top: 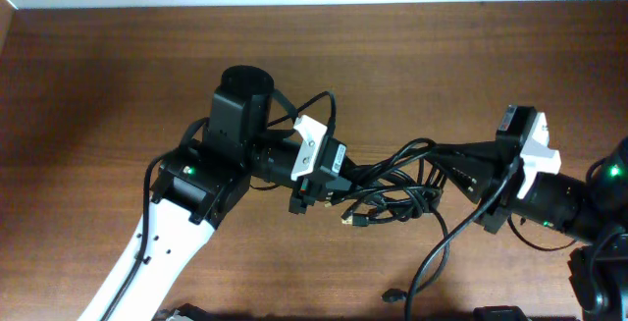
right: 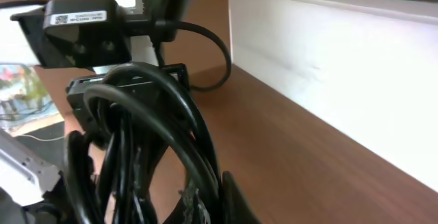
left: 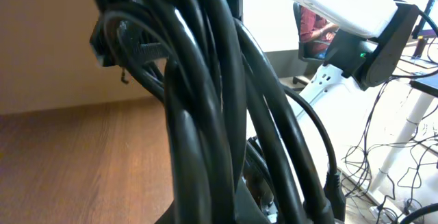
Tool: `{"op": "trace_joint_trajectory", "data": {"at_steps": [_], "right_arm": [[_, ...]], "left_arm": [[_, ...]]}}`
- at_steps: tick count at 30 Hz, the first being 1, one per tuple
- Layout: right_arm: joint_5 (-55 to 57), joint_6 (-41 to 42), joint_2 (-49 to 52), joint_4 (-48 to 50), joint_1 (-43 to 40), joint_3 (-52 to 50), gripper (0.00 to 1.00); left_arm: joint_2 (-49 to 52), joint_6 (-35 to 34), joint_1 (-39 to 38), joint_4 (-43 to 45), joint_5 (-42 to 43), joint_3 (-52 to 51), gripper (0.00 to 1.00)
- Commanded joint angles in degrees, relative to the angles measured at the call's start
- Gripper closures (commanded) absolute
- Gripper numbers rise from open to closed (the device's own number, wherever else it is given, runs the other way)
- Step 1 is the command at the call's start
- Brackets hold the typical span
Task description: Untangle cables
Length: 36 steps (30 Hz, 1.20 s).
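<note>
Cables: you've got one tangled black bundle of cables [top: 397, 182] strung between your two grippers, right of centre in the overhead view. Several loops overlap and sag toward the near side.
Left gripper: your left gripper [top: 324, 191] is clenched on the left end of the bundle. In its wrist view the strands fill the picture right at the lens and hide the fingers.
Right gripper: your right gripper [top: 469, 176] is closed on the right end of the bundle. In its wrist view the loops stand just beside one dark finger [right: 236, 200].
Loose strand: one cord drops from the bundle toward the near edge and ends in a small black plug [top: 392, 294], well apart from the tangle.
Yellowish tip: a small connector [top: 348, 220] sits at the bundle's lower left, just below the left gripper.
Table: brown wood [top: 108, 85]; the tangle is held well above it.
Wall: white [right: 342, 66], along the far edge of the table.
In the way: the left arm's own thicker wire [top: 324, 100] arcs over its wrist, near the bundle's left end.
</note>
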Motion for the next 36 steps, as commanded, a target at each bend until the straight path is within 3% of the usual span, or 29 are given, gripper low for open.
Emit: {"op": "trace_joint_trajectory", "data": {"at_steps": [1, 6, 12, 14, 23, 24, 25, 26, 28, 32, 36], "right_arm": [[11.3, -1.3, 0.5, 3.3, -0.3, 0.8, 0.96], [13.7, -1.3, 0.8, 16.1, -0.3, 0.8, 0.96], [45.2, -10.8, 0.8, 17.6, -0.3, 0.8, 0.96], [49.3, -12.8, 0.8, 18.4, -0.3, 0.8, 0.96], [44.2, -13.1, 1.0, 31.0, -0.3, 0.8, 0.96], [44.2, -12.9, 0.9, 25.7, -0.3, 0.8, 0.86], [45.6, -8.3, 0.9, 20.5, -0.3, 0.8, 0.33], [47.6, -1.9, 0.9, 15.5, -0.3, 0.8, 0.00], [46.3, 3.4, 0.9, 7.7, -0.3, 0.8, 0.01], [34.8, 3.9, 0.9, -6.8, -0.3, 0.8, 0.01], [25.3, 8.9, 0.9, -14.1, -0.3, 0.9, 0.01]], "left_arm": [[-0.6, 0.7, -0.2, -0.5, 7.5, -0.1, 1.00], [-0.5, 0.7, -1.5, -5.1, 8.5, -0.1, 0.99], [-0.6, 0.7, -4.5, -8.1, 4.6, -0.1, 1.00], [-0.6, 0.7, -4.5, -9.4, 2.5, -0.1, 1.00], [-0.6, 0.7, -4.5, -10.2, 1.0, -0.1, 1.00], [-0.6, 0.7, -4.5, -10.2, 0.1, -0.1, 1.00], [-0.6, 0.7, -4.5, -10.2, -3.3, -0.1, 1.00], [-0.6, 0.7, -4.5, -10.2, -5.7, -0.1, 1.00], [-0.6, 0.7, -4.0, -10.2, -6.0, -0.1, 1.00], [-0.6, 0.7, -2.3, -9.8, -6.0, -0.1, 1.00], [-0.6, 0.8, 3.4, -10.4, -6.0, -0.1, 1.00]]}}
